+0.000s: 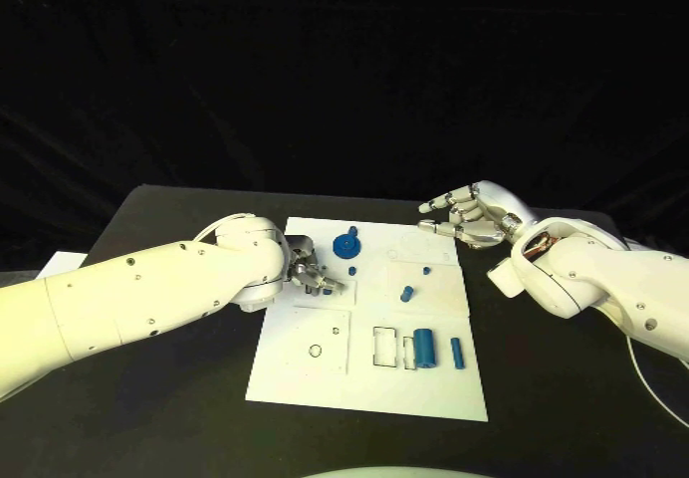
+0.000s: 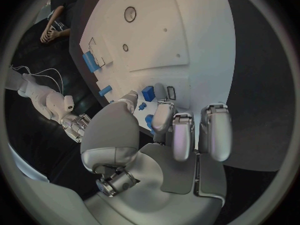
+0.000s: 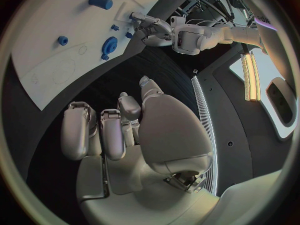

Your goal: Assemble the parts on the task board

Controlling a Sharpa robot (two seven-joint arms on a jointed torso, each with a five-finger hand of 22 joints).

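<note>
Left robot hand (image 1: 311,273), fingers spread and holding nothing, is hovering over the white plastic task board (image 1: 431,383), just beside the blue toothed gear (image 1: 346,245); right robot hand (image 1: 471,216), also spread and unladen, is hanging farther away.

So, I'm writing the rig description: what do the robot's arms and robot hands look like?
Both arms are smooth white rounded shells dotted with small dark screw holes. The left robot hand and right robot hand are silver metal with segmented fingers and pale pads. A thin white cable trails along the right arm.
</note>
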